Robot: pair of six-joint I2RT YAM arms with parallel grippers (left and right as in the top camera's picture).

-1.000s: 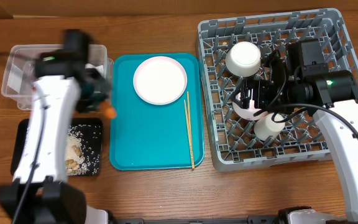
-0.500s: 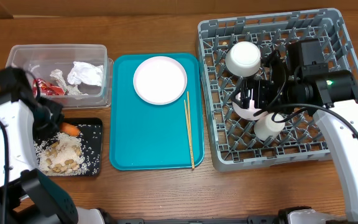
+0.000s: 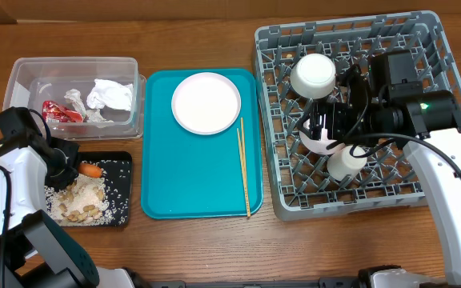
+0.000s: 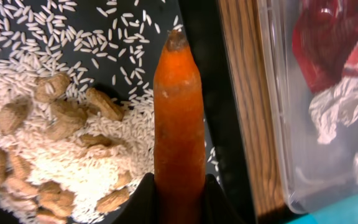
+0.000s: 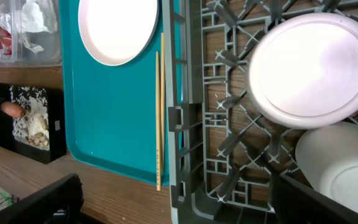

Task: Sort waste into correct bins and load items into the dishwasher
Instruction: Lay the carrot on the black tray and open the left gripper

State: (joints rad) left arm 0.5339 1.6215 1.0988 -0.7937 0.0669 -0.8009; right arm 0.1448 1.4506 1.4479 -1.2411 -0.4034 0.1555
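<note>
My left gripper (image 4: 180, 208) is shut on the small orange carrot (image 4: 179, 118), whose tip points out over the black tray (image 4: 199, 50). White rice and beige scraps (image 4: 73, 155) lie in that tray (image 3: 122, 164). Beside it stands the clear tub (image 3: 22, 76), holding the crumpled tissue (image 3: 110, 94) and red wrapper (image 3: 58, 112). The white plate (image 3: 206, 102) and chopsticks (image 3: 244, 168) lie on the teal tray (image 3: 182, 176). My right gripper (image 3: 320, 126) hangs open over the grey rack (image 3: 422, 172), near a bowl (image 3: 314, 74), a second bowl, partly hidden, and a cup (image 3: 346, 164).
In the right wrist view the rack's near wall (image 5: 182, 155) stands between my open fingers (image 5: 48, 199), with the teal tray (image 5: 104, 112) and chopsticks (image 5: 159, 112) to its left. Bare wooden tabletop (image 3: 214, 248) runs along the front.
My left arm swung left from the teal tray's edge with the carrot and now holds it over the black tray. The right arm has not moved.
</note>
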